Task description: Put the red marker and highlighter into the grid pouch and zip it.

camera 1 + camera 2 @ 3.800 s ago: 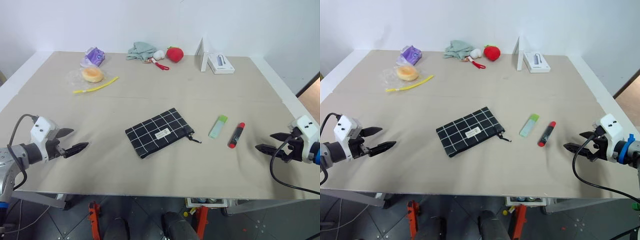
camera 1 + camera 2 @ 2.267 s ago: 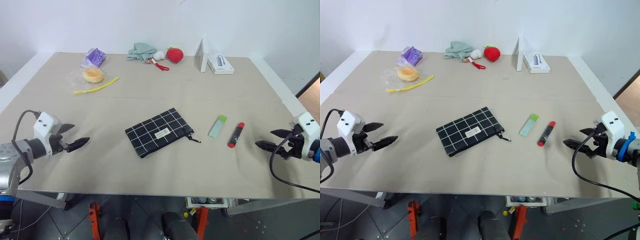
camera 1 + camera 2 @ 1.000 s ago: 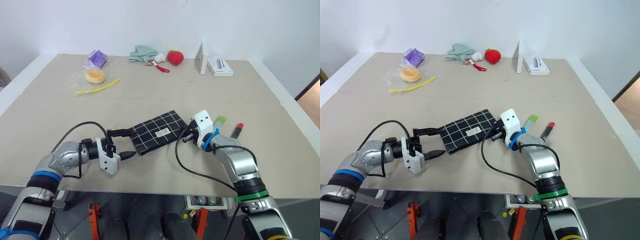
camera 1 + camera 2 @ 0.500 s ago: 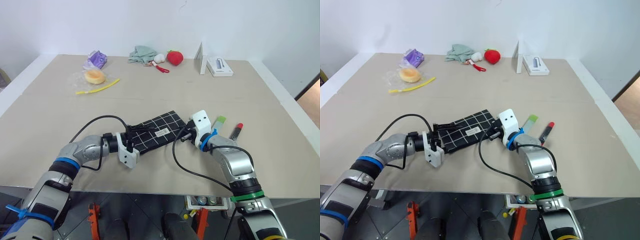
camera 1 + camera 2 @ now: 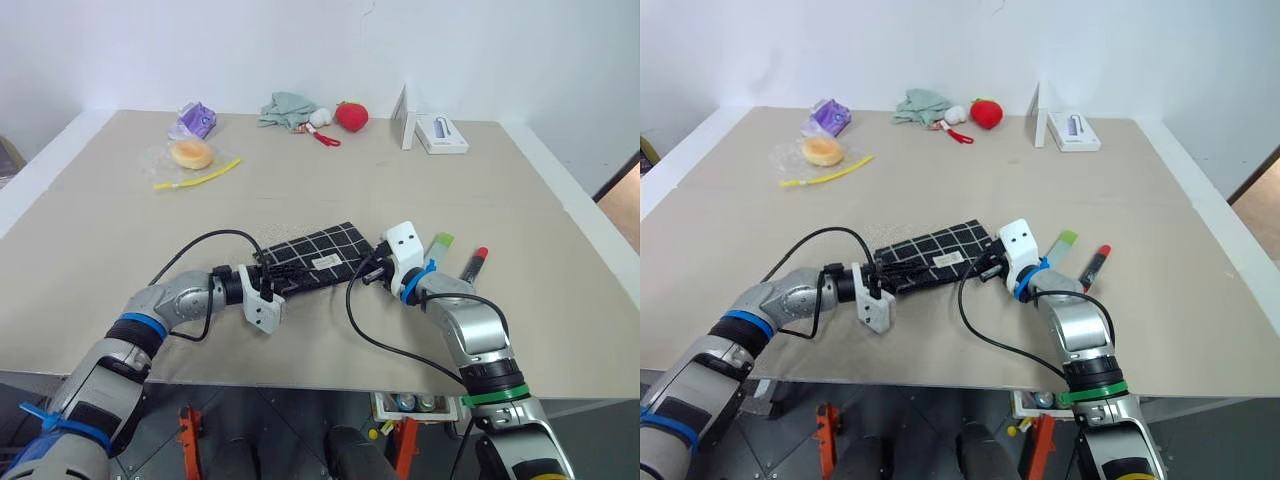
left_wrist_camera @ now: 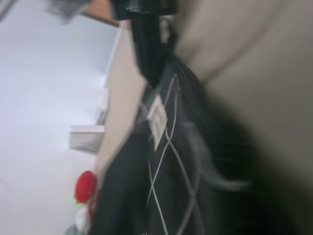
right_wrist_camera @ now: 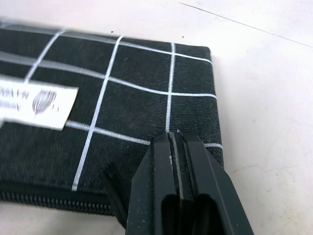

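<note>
Left gripper point(image 5: 283, 277): fingers closing on the near-left end of the grid pouch point(image 5: 312, 262), that end lifted and rumpled.
Right gripper point(image 7: 172, 147): fingers pressed together at the pouch's right end by the zipper; whether they pinch the pull cannot be told.
Grid pouch: mid-table point(image 5: 300, 190), between the two grippers, white label up.
Highlighter point(image 5: 437, 246): just right of the right gripper, flat on the table.
Red marker point(image 5: 472, 268): beside the highlighter, further right.
Far edge: bun in plastic point(image 5: 190, 153), yellow stick point(image 5: 196, 173), purple packet point(image 5: 195, 119), green cloth point(image 5: 287, 107), strawberry plush point(image 5: 350, 115), white box point(image 5: 438, 132).
</note>
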You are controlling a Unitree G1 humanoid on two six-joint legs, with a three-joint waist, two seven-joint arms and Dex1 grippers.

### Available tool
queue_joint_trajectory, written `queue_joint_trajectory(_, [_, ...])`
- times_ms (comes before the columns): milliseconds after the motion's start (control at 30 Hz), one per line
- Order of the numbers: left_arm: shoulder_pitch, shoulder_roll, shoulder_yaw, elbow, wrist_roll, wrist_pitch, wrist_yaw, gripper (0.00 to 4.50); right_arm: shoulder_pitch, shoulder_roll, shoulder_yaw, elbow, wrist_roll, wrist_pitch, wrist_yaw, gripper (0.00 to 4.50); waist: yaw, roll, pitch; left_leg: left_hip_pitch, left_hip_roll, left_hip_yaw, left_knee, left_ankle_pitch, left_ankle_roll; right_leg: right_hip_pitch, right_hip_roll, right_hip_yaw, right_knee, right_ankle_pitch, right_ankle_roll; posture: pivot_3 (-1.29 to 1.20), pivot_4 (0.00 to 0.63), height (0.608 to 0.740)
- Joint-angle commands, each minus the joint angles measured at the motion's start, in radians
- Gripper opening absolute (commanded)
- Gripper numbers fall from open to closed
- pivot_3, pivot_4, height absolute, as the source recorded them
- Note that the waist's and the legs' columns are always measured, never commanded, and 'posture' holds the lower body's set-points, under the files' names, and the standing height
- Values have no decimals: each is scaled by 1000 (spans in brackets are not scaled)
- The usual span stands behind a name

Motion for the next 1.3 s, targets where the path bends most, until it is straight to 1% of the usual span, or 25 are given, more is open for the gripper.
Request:
queue_joint_trajectory(33, [11,-6,-24,1,-9,26,-22,24,9,6,20,9,-3,11,15,0,1,1,0,0,0,0,0,0,0,0,0,0,0,0,0,0,150,730])
queue_joint_trajectory(167, [14,-11,-22,-8,-37,49,-46,24,6,4,7,0,-3,-7,16,0,1,1,-1,0,0,0,0,0,0,0,0,0,0,0,0,0,150,730])
queue_joint_trajectory(267, [17,-16,-20,-19,-56,63,-64,24,3,5,-35,-33,21,-37,17,0,1,1,-1,0,0,0,0,0,0,0,0,0,0,0,0,0,150,730])
queue_joint_trajectory(333, [20,-19,-21,-30,-64,73,-74,24,0,1,-87,-74,56,-32,13,0,2,2,-1,0,0,0,0,0,0,0,0,0,0,0,0,0,150,730])
queue_joint_trajectory(400, [23,-21,-21,-41,-71,84,-86,24,-5,-7,-154,-123,116,12,14,0,3,3,0,-1,0,0,0,0,0,-1,0,0,0,0,0,0,150,730])
queue_joint_trajectory(467, [28,-24,-22,-54,-77,94,-95,0,-3,-26,-211,-169,168,76,14,640,5,3,0,-2,0,0,0,0,0,-1,0,0,0,0,1,0,150,730])
queue_joint_trajectory(500, [31,-25,-23,-60,-79,99,-99,0,0,-35,-232,-187,184,98,11,849,6,3,0,-2,0,0,0,0,0,-1,0,0,0,-1,1,0,150,730])
queue_joint_trajectory(533, [34,-26,-25,-64,-81,102,-102,0,2,-42,-254,-204,201,123,4,1274,7,3,0,-2,0,0,0,0,0,-1,0,0,0,-1,1,0,150,730])
queue_joint_trajectory(633, [44,-30,-30,-76,-81,112,-107,0,20,-67,-285,-257,234,202,-9,2732,7,3,0,-2,0,0,-1,0,0,-1,0,0,0,-1,1,0,150,730])
queue_joint_trajectory(667, [46,-31,-32,-78,-81,115,-108,0,27,-73,-286,-272,243,230,-10,3292,7,3,0,-2,-1,0,-1,0,0,-1,0,0,0,-1,0,0,150,730])
queue_joint_trajectory(767, [51,-37,-33,-84,-85,129,-118,0,60,-102,-261,-314,239,269,-7,4432,7,3,0,-2,-1,0,-1,0,0,-1,-1,0,0,-2,0,0,150,730])
queue_joint_trajectory(867, [55,-45,-33,-92,-89,143,-123,0,83,-97,-245,-320,244,350,-37,4432,7,3,0,-2,-2,0,-1,0,0,-1,-2,0,0,-2,1,0,150,730])
queue_joint_trajectory(967, [57,-49,-32,-95,-90,151,-125,0,91,-79,-220,-319,246,370,-45,4432,7,3,0,-2,-5,0,-1,0,0,-1,-5,0,0,-3,2,0,150,730])
queue_joint_trajectory(1067, [58,-52,-30,-96,-90,157,-124,0,96,-82,-160,-299,206,342,-52,4432,7,3,0,-2,-8,0,-1,0,0,-1,-8,0,0,-4,4,0,150,730])
queue_joint_trajectory(1200, [58,-61,-28,-100,-88,166,-120,0,80,-64,-118,-247,172,293,-66,4432,8,3,0,-3,-12,-1,-1,0,0,0,-13,0,0,-5,7,0,150,730])
queue_joint_trajectory(1300, [60,-63,-27,-107,-89,172,-120,0,70,-72,-81,-209,132,261,-70,4432,8,3,0,-3,-15,-1,-1,0,0,0,-16,0,-1,-7,9,0,150,730])
